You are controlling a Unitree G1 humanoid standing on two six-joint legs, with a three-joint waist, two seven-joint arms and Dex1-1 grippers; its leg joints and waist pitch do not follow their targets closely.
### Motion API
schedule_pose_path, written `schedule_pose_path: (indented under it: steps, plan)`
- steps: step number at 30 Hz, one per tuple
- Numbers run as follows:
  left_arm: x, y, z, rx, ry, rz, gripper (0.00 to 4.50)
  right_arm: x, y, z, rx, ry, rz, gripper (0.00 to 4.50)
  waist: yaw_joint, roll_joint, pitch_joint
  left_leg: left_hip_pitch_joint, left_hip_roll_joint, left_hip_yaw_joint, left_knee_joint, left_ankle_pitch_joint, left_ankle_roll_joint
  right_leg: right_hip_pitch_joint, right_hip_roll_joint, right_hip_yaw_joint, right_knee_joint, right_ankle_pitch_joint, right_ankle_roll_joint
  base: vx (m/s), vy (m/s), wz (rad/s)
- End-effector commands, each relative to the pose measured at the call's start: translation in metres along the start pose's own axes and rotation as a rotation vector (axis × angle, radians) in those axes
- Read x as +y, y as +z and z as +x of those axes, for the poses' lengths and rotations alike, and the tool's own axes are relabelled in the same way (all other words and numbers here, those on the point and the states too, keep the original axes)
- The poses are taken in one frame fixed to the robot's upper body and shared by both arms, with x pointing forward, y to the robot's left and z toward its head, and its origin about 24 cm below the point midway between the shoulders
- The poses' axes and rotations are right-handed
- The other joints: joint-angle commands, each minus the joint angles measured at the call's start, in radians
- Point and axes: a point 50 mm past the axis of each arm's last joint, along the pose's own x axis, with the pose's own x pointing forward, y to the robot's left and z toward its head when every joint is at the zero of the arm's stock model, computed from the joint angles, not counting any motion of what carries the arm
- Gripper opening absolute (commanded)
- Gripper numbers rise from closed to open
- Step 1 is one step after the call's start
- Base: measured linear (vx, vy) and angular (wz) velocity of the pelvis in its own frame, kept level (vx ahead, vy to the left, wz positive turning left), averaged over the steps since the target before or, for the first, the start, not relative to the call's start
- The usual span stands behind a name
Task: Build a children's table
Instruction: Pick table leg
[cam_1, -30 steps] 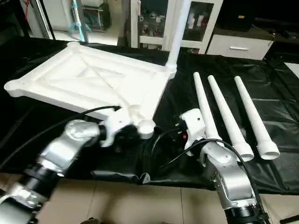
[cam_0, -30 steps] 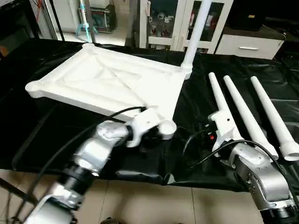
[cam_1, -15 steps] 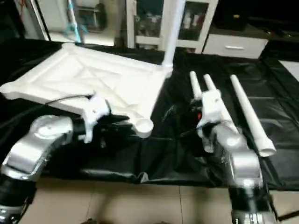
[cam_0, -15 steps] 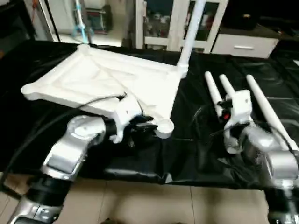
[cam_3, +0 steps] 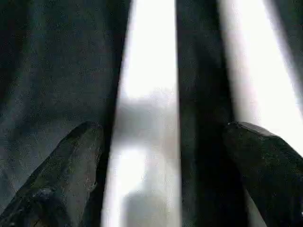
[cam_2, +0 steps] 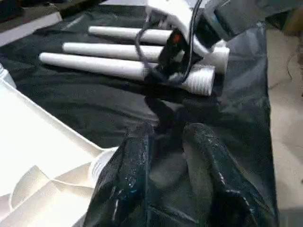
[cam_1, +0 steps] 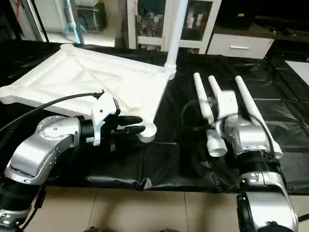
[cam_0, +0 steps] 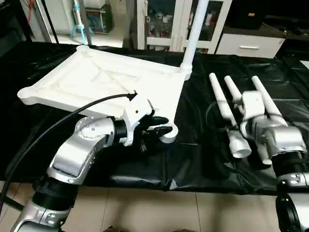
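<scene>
Tabletop point(cam_0: 106, 84) lies upside down on the black sheet point(cam_0: 203, 150), ribbed underside up. One leg point(cam_0: 193, 34) already stands upright in the far corner socket on my right side. Three loose legs lie side by side on the sheet to the right of the tabletop, well apart from it, thin ends pointing away from me — nearest leg point(cam_0: 226, 113), middle leg point(cam_0: 233, 90), outer leg point(cam_0: 263, 99).

My left gripper point(cam_0: 155, 126) sits at the tabletop's near right corner, just beside the round socket point(cam_0: 169, 133) there. Fingers point(cam_2: 130, 175) are partly parted with nothing between them; from the wrist camera the socket rim lies just to one side of the fingers, not gripped.

My right gripper point(cam_3: 165, 165) hangs over the loose legs, over the middle one as seen from the head. Fingers point(cam_3: 71, 161) spread wide, straddling one white leg without touching it — no grip. A second leg runs just beside the far finger.

Cabinets point(cam_0: 164, 24) stand beyond the tabletop.
</scene>
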Motion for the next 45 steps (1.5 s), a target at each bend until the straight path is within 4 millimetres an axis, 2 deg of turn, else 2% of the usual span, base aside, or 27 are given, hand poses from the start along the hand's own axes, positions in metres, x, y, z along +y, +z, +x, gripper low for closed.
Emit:
schedule_pose_path:
  steps: [1, 5, 7, 9, 10, 11, 15, 16, 19, 22, 24, 26, 29, 31, 37, 42, 44, 45]
  plan:
    - [-0.004, 0.006, 0.0, 0.002, -0.032, 0.031, 1.37, 0.002, -0.007, 0.003, 0.07, 0.026, 0.01, 4.38, 0.003, -0.011, -0.077, 0.001, 0.013, 0.004, -0.059, -0.1, 0.012, 0.059, -0.051, 0.043, -0.053, -0.11, -0.215, 0.0, 0.0, 0.0]
    - [-0.005, 0.006, -0.002, 0.015, -0.044, 0.042, 1.37, 0.004, -0.013, 0.006, 0.115, 0.07, 0.026, 4.38, 0.003, -0.01, -0.073, 0.004, 0.014, 0.004, -0.06, -0.149, -0.002, 0.054, -0.054, 0.043, -0.062, -0.193, -0.201, 0.0, 0.0, 0.0]
    - [-0.005, 0.007, -0.002, 0.021, -0.043, 0.047, 1.38, 0.003, -0.014, 0.007, 0.127, 0.074, 0.028, 4.14, 0.003, -0.01, -0.072, 0.005, 0.015, 0.004, -0.059, -0.164, -0.01, 0.052, -0.054, 0.043, -0.064, -0.217, -0.196, 0.0, 0.0, 0.0]
    - [-0.004, 0.007, -0.002, 0.023, -0.042, 0.049, 1.38, 0.003, -0.015, 0.008, 0.139, 0.069, 0.025, 4.14, 0.005, -0.011, -0.071, 0.005, 0.015, 0.004, -0.06, -0.173, -0.015, 0.051, -0.055, 0.043, -0.065, -0.232, -0.19, 0.0, 0.0, 0.0]
    - [-0.004, 0.008, -0.002, 0.024, -0.041, 0.051, 1.38, 0.002, -0.015, 0.008, 0.149, 0.069, 0.024, 4.0, 0.006, -0.007, -0.071, 0.008, 0.015, 0.003, -0.06, -0.181, -0.022, 0.049, -0.054, 0.043, -0.065, -0.243, -0.187, 0.0, 0.0, 0.0]
    - [-0.004, 0.008, -0.002, 0.024, -0.041, 0.051, 1.38, 0.002, -0.015, 0.008, 0.149, 0.069, 0.024, 3.78, 0.006, -0.009, -0.071, 0.007, 0.015, 0.003, -0.06, -0.185, -0.023, 0.049, -0.053, 0.043, -0.067, -0.246, -0.186, 0.0, 0.0, 0.0]
    - [-0.003, 0.009, -0.001, 0.031, -0.034, 0.063, 1.38, -0.001, -0.017, 0.009, 0.169, 0.059, 0.04, 3.62, 0.006, -0.01, -0.072, 0.006, 0.015, 0.002, -0.06, -0.194, -0.03, 0.049, -0.054, 0.042, -0.066, -0.249, -0.182, 0.0, 0.0, 0.0]
    - [-0.003, 0.009, -0.001, 0.031, -0.034, 0.063, 1.38, -0.001, -0.017, 0.009, 0.169, 0.059, 0.04, 3.36, 0.006, -0.01, -0.072, 0.005, 0.015, 0.001, -0.06, -0.191, -0.03, 0.05, -0.054, 0.042, -0.065, -0.245, -0.182, 0.0, 0.0, 0.0]
    - [-0.002, 0.009, -0.001, 0.031, -0.034, 0.066, 1.38, -0.002, -0.017, 0.009, 0.175, 0.059, 0.06, 3.24, 0.005, -0.012, -0.073, 0.004, 0.015, 0.001, -0.06, -0.187, -0.029, 0.05, -0.054, 0.042, -0.063, -0.236, -0.184, 0.0, 0.0, 0.0]
    - [-0.002, 0.01, -0.001, 0.03, -0.033, 0.067, 1.38, -0.004, -0.018, 0.01, 0.184, 0.051, 0.076, 2.83, 0.005, -0.015, -0.073, 0.005, 0.015, 0.002, -0.06, -0.187, -0.028, 0.049, -0.053, 0.042, -0.064, -0.232, -0.187, 0.0, 0.0, 0.0]
    - [-0.002, 0.01, -0.001, 0.031, -0.033, 0.067, 1.38, -0.005, -0.018, 0.01, 0.184, 0.049, 0.078, 2.81, 0.006, -0.013, -0.073, 0.005, 0.015, 0.001, -0.061, -0.194, -0.032, 0.048, -0.054, 0.041, -0.064, -0.24, -0.185, 0.0, 0.0, 0.0]
    - [-0.002, 0.009, -0.002, 0.033, -0.029, 0.067, 1.38, -0.006, -0.018, 0.01, 0.178, 0.039, 0.095, 2.42, 0.005, -0.016, -0.073, 0.007, 0.016, 0.001, -0.061, -0.21, -0.035, 0.047, -0.053, 0.041, -0.066, -0.25, -0.181, 0.0, 0.0, 0.0]
    - [-0.002, 0.009, -0.002, 0.035, -0.023, 0.069, 1.38, -0.007, -0.017, 0.011, 0.171, 0.033, 0.108, 2.33, 0.004, -0.019, -0.074, 0.006, 0.015, 0.001, -0.061, -0.213, -0.035, 0.047, -0.054, 0.041, -0.066, -0.255, -0.178, 0.0, 0.0, 0.0]
    - [-0.001, 0.01, -0.003, 0.036, -0.014, 0.074, 1.38, -0.008, -0.015, 0.01, 0.154, 0.03, 0.133, 2.0, 0.005, -0.02, -0.073, 0.006, 0.015, 0.001, -0.061, -0.216, -0.036, 0.046, -0.054, 0.04, -0.067, -0.268, -0.173, 0.0, 0.0, 0.0]
    - [0.003, 0.011, -0.005, 0.034, 0.018, 0.08, 1.38, -0.013, -0.005, 0.006, 0.079, 0.057, 0.234, 1.84, 0.004, -0.021, -0.075, 0.004, 0.015, 0.001, -0.061, -0.209, -0.036, 0.048, -0.053, 0.04, -0.065, -0.255, -0.168, 0.0, 0.0, 0.0]
    - [0.005, 0.011, -0.005, 0.032, 0.032, 0.08, 1.38, -0.014, 0.0, 0.003, 0.038, 0.103, 0.26, 1.82, 0.004, -0.02, -0.077, 0.0, 0.015, 0.001, -0.059, -0.176, -0.024, 0.051, -0.052, 0.04, -0.06, -0.207, -0.18, 0.0, 0.0, 0.0]
    - [0.006, 0.012, -0.005, 0.028, 0.04, 0.082, 1.38, -0.012, 0.011, -0.002, -0.057, 0.186, 0.281, 1.82, 0.005, -0.021, -0.078, -0.001, 0.015, 0.002, -0.059, -0.164, -0.016, 0.053, -0.053, 0.041, -0.059, -0.185, -0.184, 0.0, 0.0, 0.0]
    - [0.007, 0.013, -0.006, 0.023, 0.046, 0.081, 1.38, -0.011, 0.017, -0.006, -0.118, 0.231, 0.295, 1.82, 0.004, -0.027, -0.079, -0.002, 0.015, 0.002, -0.058, -0.159, -0.012, 0.054, -0.052, 0.041, -0.058, -0.18, -0.184, 0.0, 0.0, 0.0]
